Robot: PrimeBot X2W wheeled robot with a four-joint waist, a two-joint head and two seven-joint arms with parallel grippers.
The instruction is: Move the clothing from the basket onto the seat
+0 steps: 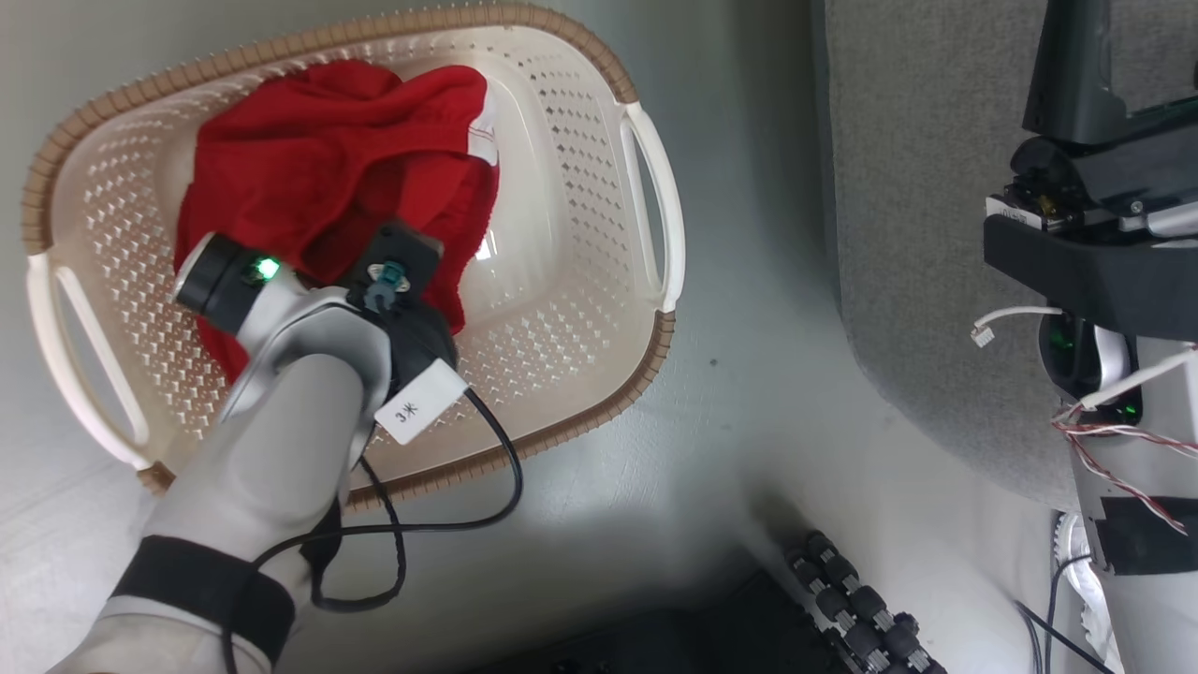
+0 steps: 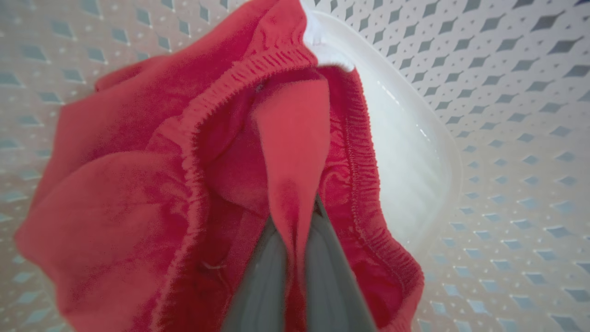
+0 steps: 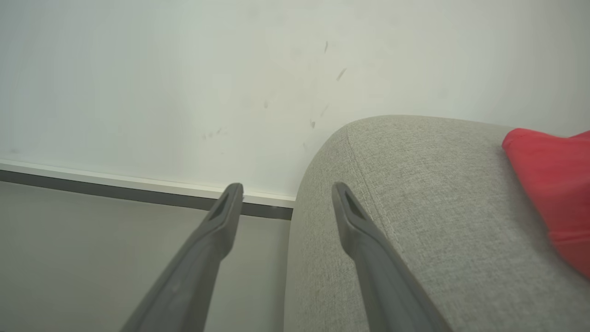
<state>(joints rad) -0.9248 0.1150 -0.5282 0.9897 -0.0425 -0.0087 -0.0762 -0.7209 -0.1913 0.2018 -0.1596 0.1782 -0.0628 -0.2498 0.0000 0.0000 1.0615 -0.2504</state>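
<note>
step: pick, left gripper (image 2: 297, 219) fingers clamped on a fold of clothing (image 1: 346, 178) in the basket (image 1: 580, 309)
right gripper (image 3: 288, 198): fingers apart, empty, by the seat (image 3: 415, 207)
next: lift clear, carry right to seat

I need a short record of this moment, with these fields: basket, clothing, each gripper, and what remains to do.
basket: on the floor, beside the seat
clothing: red clothing inside the basket; another red garment already on the seat
left gripper: shut on a fold of the red clothing
right gripper: open, empty, near the seat's rounded edge
remaining: carry the gripped clothing to the seat
</note>
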